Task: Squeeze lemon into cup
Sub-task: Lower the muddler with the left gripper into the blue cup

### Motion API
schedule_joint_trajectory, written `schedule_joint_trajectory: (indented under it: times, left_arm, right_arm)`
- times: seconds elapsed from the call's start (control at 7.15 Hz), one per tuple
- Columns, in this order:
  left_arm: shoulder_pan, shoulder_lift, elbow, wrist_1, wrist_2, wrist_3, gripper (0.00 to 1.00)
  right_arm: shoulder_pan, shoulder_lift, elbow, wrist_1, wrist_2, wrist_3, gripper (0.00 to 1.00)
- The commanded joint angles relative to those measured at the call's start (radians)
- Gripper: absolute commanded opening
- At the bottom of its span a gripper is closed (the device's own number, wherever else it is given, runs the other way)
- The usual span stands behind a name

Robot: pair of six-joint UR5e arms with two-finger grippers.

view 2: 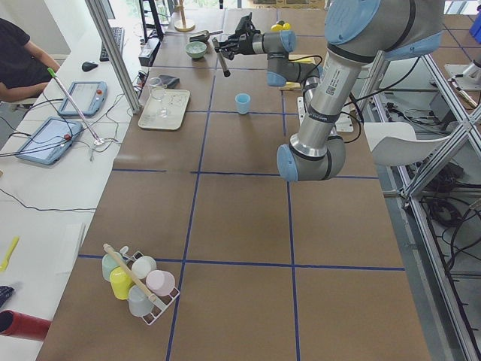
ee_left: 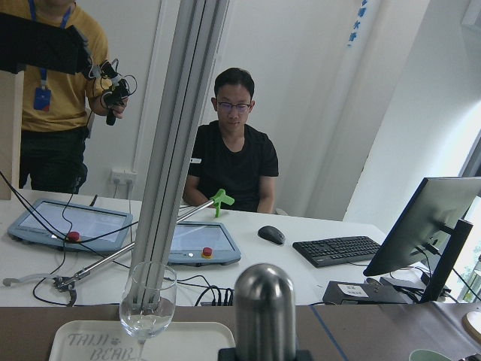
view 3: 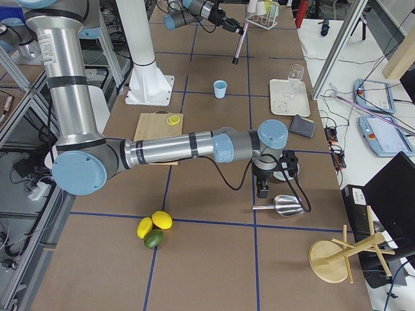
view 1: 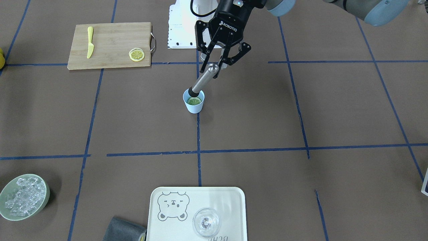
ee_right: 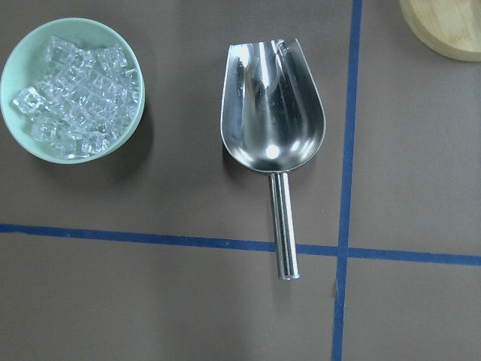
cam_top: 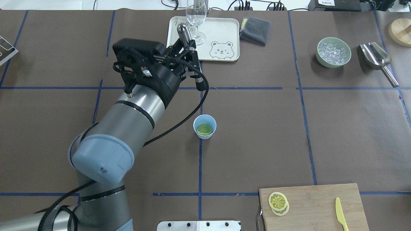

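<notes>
The muddler [view 1: 203, 81] hides part of the cup [view 1: 194, 107] rim; the right gripper [view 3: 261, 192] is too small to judge.

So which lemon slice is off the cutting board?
The lemon slice lying inside the light-blue cup, looking greenish in shade. The other slices are bright yellow and lie on the wooden cutting board beside the yellow knife.

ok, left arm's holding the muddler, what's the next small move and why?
Probably swing the left end effector, shut on the steel black-tipped muddler, over the small light-blue plastic cup and lower it: overhead, the thin round lemon slice lies inside, the tip well clear.
</notes>
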Motion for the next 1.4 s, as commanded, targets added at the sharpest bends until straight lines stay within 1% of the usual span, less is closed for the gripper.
schedule_joint_trajectory:
  times: [0.0,0.14,0.28,0.42,0.56,0.84,1.12,1.26]
  left_arm:
    - [0.087,0.018,0.09,-0.196,0.144,0.07,0.0]
    - [0.122,0.015,0.113,-0.203,0.169,0.12,0.0]
    - [0.126,0.014,0.121,-0.203,0.194,0.125,0.0]
    - [0.132,0.014,0.16,-0.204,0.231,0.123,0.0]
    - [0.139,-0.006,0.165,-0.207,0.242,0.154,0.0]
    - [0.167,-0.014,0.179,-0.233,0.24,0.182,0.0]
    - [0.194,-0.008,0.202,-0.235,0.239,0.182,0.0]
    - [0.211,-0.012,0.188,-0.235,0.239,0.182,0.0]
  right_arm:
    - [0.011,-0.015,0.015,0.002,0.001,-0.001,1.0]
    - [0.011,-0.015,0.015,0.002,0.001,-0.001,1.0]
    - [0.011,-0.015,0.015,0.002,0.001,-0.001,1.0]
    - [0.013,-0.016,0.018,0.002,0.001,-0.001,1.0]
    - [0.013,-0.024,0.026,0.002,0.001,-0.001,1.0]
    - [0.013,-0.059,0.064,0.002,0.0,-0.001,1.0]
    - [0.013,-0.067,0.07,0.002,-0.001,0.0,1.0]
    - [0.013,-0.069,0.072,0.002,0.0,-0.001,1.0]
